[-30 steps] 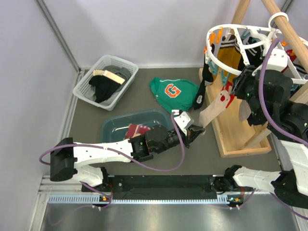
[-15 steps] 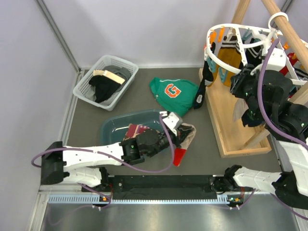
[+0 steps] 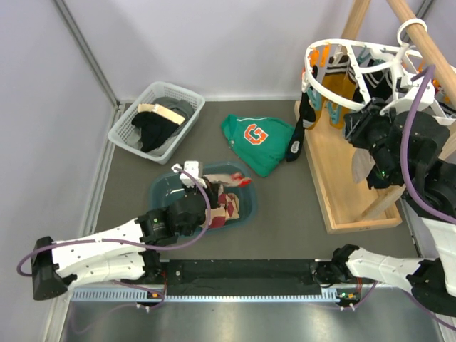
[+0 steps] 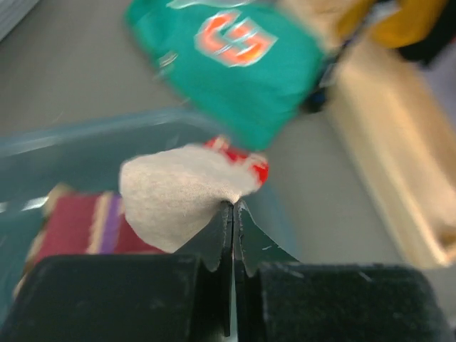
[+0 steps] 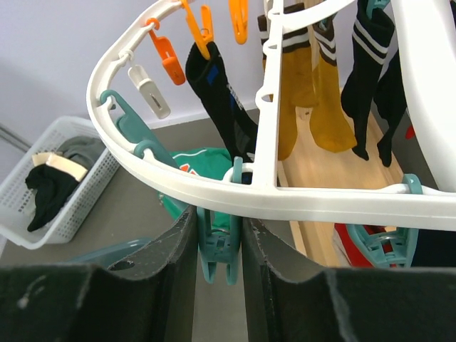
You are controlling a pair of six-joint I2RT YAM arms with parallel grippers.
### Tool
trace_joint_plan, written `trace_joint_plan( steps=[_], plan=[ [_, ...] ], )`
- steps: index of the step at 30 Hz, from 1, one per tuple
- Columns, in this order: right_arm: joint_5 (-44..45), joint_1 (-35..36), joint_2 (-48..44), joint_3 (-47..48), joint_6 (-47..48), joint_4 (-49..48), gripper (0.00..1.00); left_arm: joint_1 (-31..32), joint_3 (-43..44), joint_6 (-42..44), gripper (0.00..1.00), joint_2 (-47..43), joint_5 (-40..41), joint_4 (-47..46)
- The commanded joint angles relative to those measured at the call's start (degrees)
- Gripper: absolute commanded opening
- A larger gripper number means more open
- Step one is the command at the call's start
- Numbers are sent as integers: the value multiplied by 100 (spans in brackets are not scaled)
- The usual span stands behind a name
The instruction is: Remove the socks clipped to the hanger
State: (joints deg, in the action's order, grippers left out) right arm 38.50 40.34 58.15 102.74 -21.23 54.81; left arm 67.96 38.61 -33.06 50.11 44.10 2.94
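My left gripper (image 4: 234, 206) is shut on a tan sock with a red toe (image 4: 178, 194) and holds it over the blue bin (image 3: 167, 187). In the top view that gripper (image 3: 212, 203) is at the bin's middle. A maroon sock (image 4: 71, 228) lies in the bin. My right gripper (image 5: 217, 239) is shut on a teal clip (image 5: 216, 249) under the white hanger (image 5: 285, 196); nothing hangs from this clip. A black sock (image 5: 217, 100), mustard socks (image 5: 313, 107) and black striped socks (image 5: 367, 78) hang clipped to the hanger (image 3: 335, 78).
A green sweatshirt (image 3: 256, 139) lies on the floor between the bin and the wooden stand (image 3: 349, 192). A white mesh basket (image 3: 153, 121) with dark clothes stands at the back left. The stand's wooden pole (image 3: 427, 43) carries the hanger's hook.
My left gripper has carried the tan sock from beside the wooden stand leftward to over the bin. My right gripper has stayed in place at the hanger's rim.
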Motion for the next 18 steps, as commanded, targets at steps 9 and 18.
trace_joint_plan(
  steps=[9,18],
  plan=[
    [-387,1,-102,-43,-91,-304,2,-477,-671,-3712,9,-159,679,2781],
    [-809,0,-32,-184,-364,-594,2,-477,584,-1632,77,-291,505,2618]
  ],
)
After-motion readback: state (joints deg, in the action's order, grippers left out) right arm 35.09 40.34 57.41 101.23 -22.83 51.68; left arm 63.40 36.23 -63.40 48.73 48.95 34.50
